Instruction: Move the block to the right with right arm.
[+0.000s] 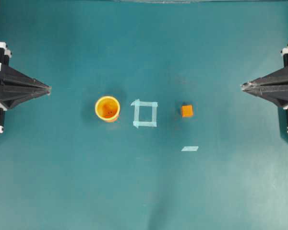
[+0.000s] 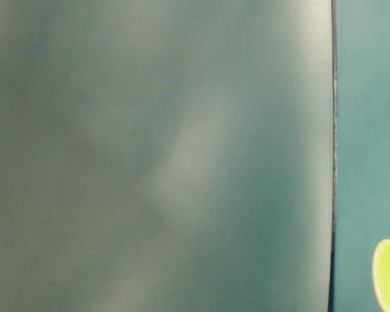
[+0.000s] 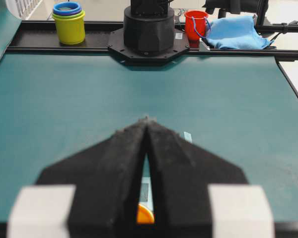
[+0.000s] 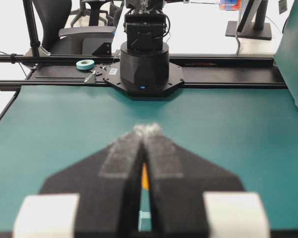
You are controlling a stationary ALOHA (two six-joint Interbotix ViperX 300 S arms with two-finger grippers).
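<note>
The block [image 1: 187, 110], a small orange cube, sits on the teal table right of centre. My right gripper [image 1: 243, 86] hangs at the right edge, well apart from the block and a little behind it, with its black wedge fingers pressed together and nothing in them. In the right wrist view the gripper [image 4: 147, 130] is shut, and a sliver of orange shows through the slit behind its tips. I cannot tell which orange thing that is. My left gripper [image 1: 49, 88] rests at the left edge, also shut [image 3: 147, 120] and empty.
A round yellow-orange cup [image 1: 107, 108] stands left of centre, with a pale blue tape square [image 1: 145, 113] between it and the block. A short tape strip [image 1: 189, 148] lies in front of the block. The table-level view is mostly blur, with the cup's rim [image 2: 389, 273] at its lower right.
</note>
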